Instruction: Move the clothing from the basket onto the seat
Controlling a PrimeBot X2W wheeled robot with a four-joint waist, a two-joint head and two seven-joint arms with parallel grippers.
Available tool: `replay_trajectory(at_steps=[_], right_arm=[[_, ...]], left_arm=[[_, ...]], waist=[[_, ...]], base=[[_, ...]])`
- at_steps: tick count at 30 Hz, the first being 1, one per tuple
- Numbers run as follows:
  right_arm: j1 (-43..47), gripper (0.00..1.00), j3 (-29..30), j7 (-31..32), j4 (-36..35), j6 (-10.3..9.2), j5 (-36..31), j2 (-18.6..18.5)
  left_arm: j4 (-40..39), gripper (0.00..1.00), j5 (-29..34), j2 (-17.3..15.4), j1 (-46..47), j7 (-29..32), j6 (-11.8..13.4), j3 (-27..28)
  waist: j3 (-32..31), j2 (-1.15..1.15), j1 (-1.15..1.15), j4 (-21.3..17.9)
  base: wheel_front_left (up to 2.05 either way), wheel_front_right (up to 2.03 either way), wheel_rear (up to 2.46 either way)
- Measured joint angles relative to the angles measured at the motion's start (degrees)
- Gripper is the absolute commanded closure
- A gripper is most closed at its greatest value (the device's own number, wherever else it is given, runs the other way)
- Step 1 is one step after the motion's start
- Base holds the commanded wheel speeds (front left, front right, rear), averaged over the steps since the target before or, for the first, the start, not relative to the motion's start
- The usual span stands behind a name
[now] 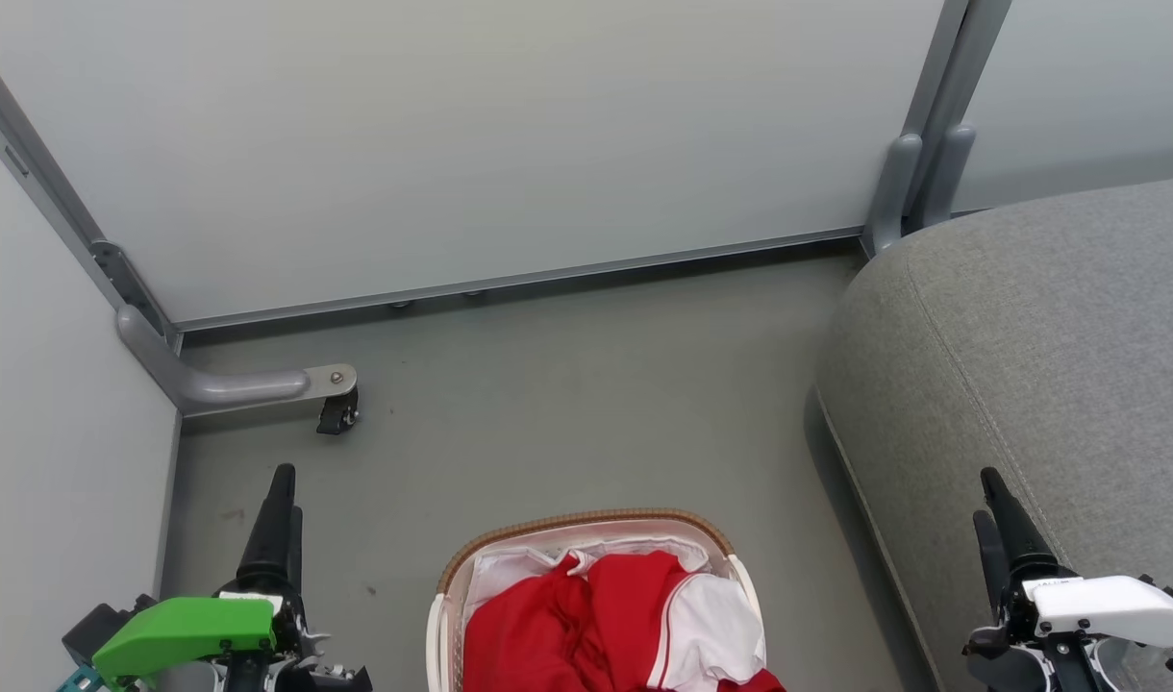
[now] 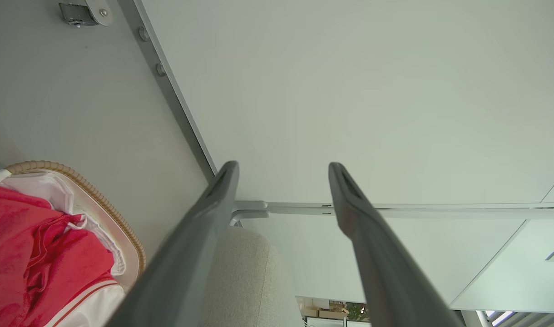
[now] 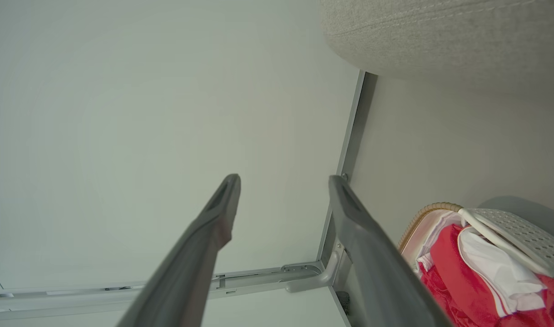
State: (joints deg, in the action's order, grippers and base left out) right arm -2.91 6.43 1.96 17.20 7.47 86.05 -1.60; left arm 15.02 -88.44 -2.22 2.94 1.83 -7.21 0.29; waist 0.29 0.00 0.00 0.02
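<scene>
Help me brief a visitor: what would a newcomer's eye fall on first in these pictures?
The bright red and white clothing stands out first, heaped in the basket at the bottom middle of the head view. Next comes the big grey seat at the right. The left pincer and right pincer stand open and empty at the lower corners.

No text, label, brand, number or sign can be read in any of the views.
</scene>
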Motion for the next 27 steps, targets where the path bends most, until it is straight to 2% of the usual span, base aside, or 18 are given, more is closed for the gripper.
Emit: replay_trajectory(at_steps=[7,15,27], right_arm=[[0.0,0.00,1.0,-1.7,-1.4,0.00,-6.2,-0.1],[0.0,0.00,1.7,-3.5,-4.5,0.00,-16.6,-0.2],[0.1,0.00,0.6,-6.0,-8.7,0.00,-34.0,-0.4]], left_arm=[[-1.7,0.00,5.7,0.0,0.0,-1.7,0.0,-0.7],[-3.1,0.00,14.1,0.0,0.2,-3.5,0.0,-0.8],[-5.8,0.00,27.7,-0.1,0.4,-6.0,1.8,-3.1]], waist=[[0.1,0.00,0.00,0.1],[0.2,0.00,0.00,0.2],[0.5,0.00,0.00,0.3]], base=[[0.00,0.00,0.00],[0.00,0.00,0.00],[0.00,0.00,0.00]])
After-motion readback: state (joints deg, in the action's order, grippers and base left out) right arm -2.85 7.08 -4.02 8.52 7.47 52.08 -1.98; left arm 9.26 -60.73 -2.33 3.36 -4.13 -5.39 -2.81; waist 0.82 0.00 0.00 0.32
